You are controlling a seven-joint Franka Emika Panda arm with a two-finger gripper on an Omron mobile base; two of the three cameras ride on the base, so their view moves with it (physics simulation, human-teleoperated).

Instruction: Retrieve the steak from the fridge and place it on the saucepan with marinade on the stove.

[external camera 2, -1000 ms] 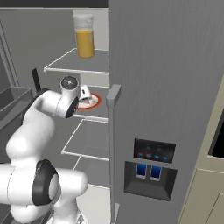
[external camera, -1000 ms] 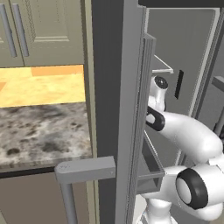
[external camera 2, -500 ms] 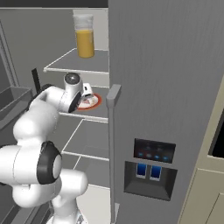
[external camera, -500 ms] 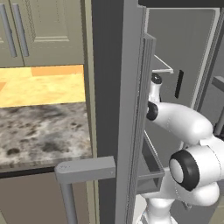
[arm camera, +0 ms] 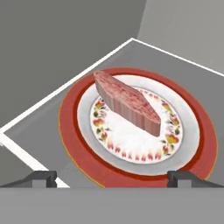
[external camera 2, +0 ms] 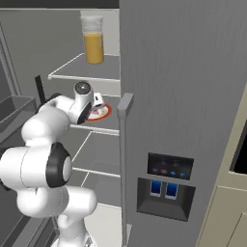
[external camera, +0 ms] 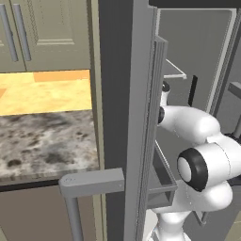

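The steak [arm camera: 127, 103], a pinkish-red slab, lies across a round white plate with a red rim [arm camera: 70, 131] on a grey shelf inside the open fridge [external camera 2: 193, 96]. My gripper [arm camera: 113, 178] hangs just above and short of the plate, open, with one fingertip at each side and nothing between them. From the right base view the gripper [external camera 2: 98, 102] is reaching over the plate [external camera 2: 107, 112] on the middle shelf. The saucepan, marinade and stove are out of view.
A tall glass jug of orange juice [external camera 2: 93, 41] stands on the shelf above. The shut fridge door with its bar handle [external camera 2: 123, 159] is close on the right. The open door [external camera: 141, 117] and a stone counter [external camera: 47, 141] lie left.
The arm has reached further into the fridge, bringing the hand closer over the plate. The elbow has swung away from the camera. The jaws have stayed open.
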